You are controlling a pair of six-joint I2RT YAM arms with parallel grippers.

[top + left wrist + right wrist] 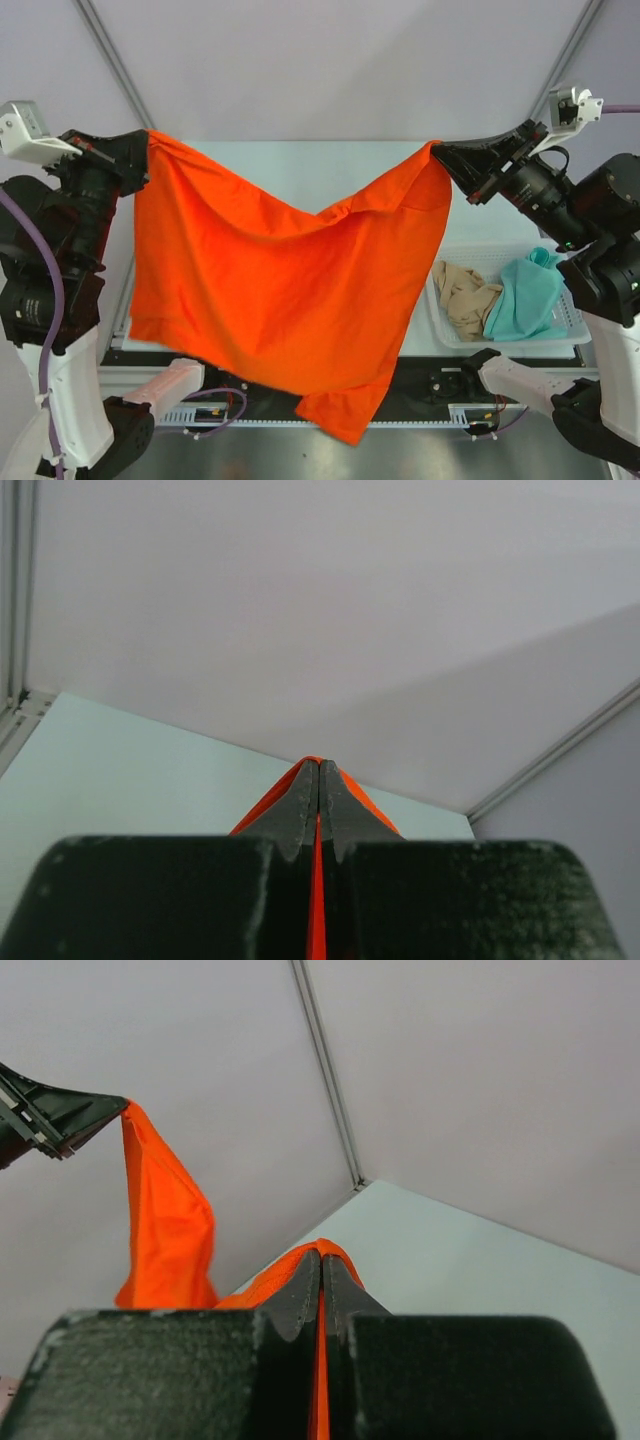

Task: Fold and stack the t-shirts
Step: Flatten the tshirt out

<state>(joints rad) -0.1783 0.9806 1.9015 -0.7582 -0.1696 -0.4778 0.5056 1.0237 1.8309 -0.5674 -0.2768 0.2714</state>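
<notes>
Currently my left gripper [140,152], ten o'clock, and right gripper [441,157], two o'clock, clamp the large orange-red cloth t-shirt [270,290] aloft; I fear its sagging weight pulling a corner free.

Closed right end effector [320,1254] pinches orange t-shirt [165,1220] edge.

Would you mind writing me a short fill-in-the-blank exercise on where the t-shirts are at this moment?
The held t-shirt, pinched at its top corners by the left gripper and the right gripper, is coloured ____.
The white basket holds ____ crumpled t-shirts.
In the top view, the beige t-shirt lies to the ____ of the teal t-shirt.
The basket sits on the robot's ____ side.
Missing words: orange; two; left; right.
</notes>
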